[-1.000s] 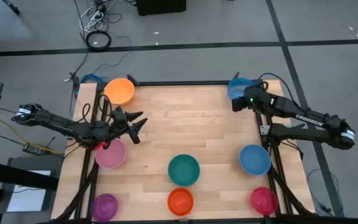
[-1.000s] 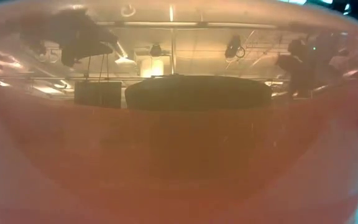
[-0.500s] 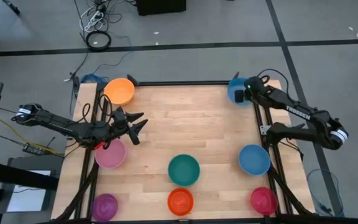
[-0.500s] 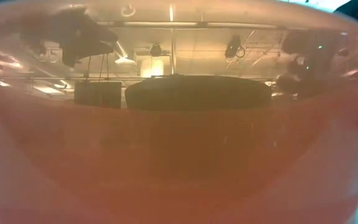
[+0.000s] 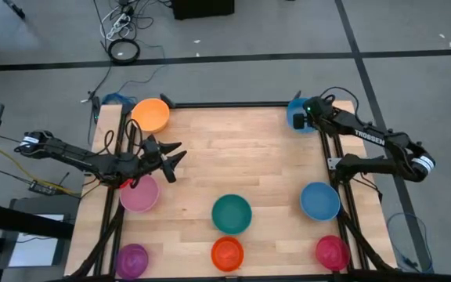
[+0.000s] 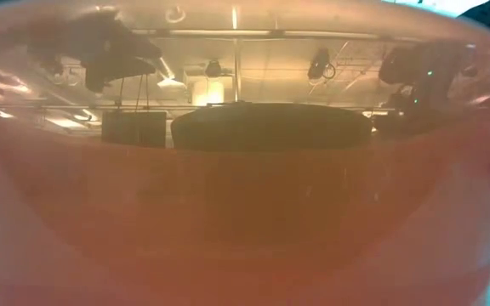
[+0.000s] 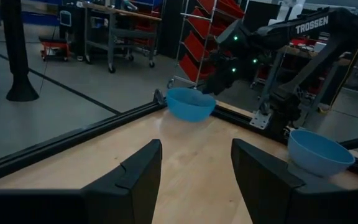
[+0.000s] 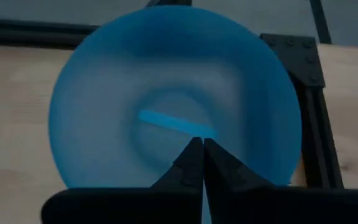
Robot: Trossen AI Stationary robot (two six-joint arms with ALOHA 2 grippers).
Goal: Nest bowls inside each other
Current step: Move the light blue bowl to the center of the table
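Note:
Several small bowls stand on the wooden table: orange [image 5: 149,114], pink [image 5: 139,193], purple [image 5: 131,260], teal [image 5: 232,213], red-orange [image 5: 227,253], magenta-red [image 5: 332,252] and blue [image 5: 320,200]. A second blue bowl [image 8: 166,81] sits upright at the far right corner [image 5: 291,110]. My right gripper [image 8: 202,146] is shut and slants down into this bowl, its tips over the bowl's inside [image 5: 295,122]. My left gripper [image 7: 196,180] is open and level above the table's left side [image 5: 171,160], between the orange and pink bowls, holding nothing. My right gripper's shut fingertips [image 8: 194,155] reach over the near rim of the corner blue bowl and point down at its inside wall [image 8: 166,134]. I cannot tell whether they touch it. The bowl rests on its base on the table.
Black frame rails [image 5: 233,104] run along the table's edges; a rail corner [image 8: 303,68] lies just beside the corner bowl. The red-orange bowl [image 6: 245,212] fills the low view. Bare wood [image 5: 233,153] lies between the arms.
My right gripper has swung toward the table's far edge and sunk, tipping further down, until it stands over the corner blue bowl. The bowls have stayed where they were.

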